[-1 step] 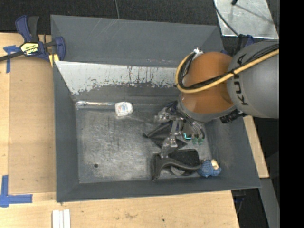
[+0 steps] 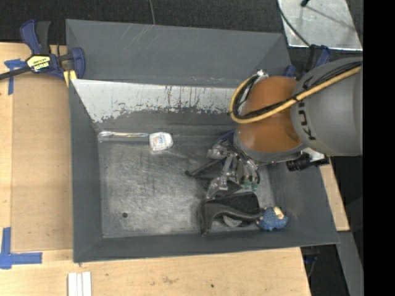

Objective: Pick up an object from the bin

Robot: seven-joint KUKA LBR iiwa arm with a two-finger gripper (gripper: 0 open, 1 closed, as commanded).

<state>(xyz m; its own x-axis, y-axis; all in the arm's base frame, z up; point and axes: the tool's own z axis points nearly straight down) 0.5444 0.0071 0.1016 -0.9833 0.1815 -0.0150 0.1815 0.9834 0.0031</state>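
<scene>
- The bin (image 2: 86, 165) is grey metal with four sloping walls and a flat floor. The floor is scuffed and dull, and the far wall is scratched to bright metal with dark streaks running down it.
- A black curved piece (image 2: 229, 209) lies on the floor close to the bin's near right corner. It is matt and arched like a thick strap or padded band, with a grey patch showing under its arch.
- The pincer (image 2: 236, 176) hangs just beyond the far edge of this black curved piece. It is a cluster of small metal parts with a speck of green. I cannot tell whether it is open or closed, nor whether it touches the piece.
- Above the pincer sits the arm's smooth, rounded orange cover (image 2: 268, 119), with a yellow-and-black cable (image 2: 271, 106) looped across it.
- Just right of the black curved piece, touching or nearly so, lies a lumpy blue thing (image 2: 271, 219) with a yellow spot, hard by the right wall's foot.
- Up and left of the black curved piece, a thin dark angular piece (image 2: 199, 170) juts out leftward from beside the pincer.
- Well apart from the black curved piece, far to its upper left, a small white rounded object (image 2: 160, 142) lies against the foot of the far wall. A clear, glossy tube-like strip (image 2: 123, 136) stretches left from it.
- Left of the black curved piece the floor is open as far as the left wall, but to its right and near side the walls crowd in.
</scene>
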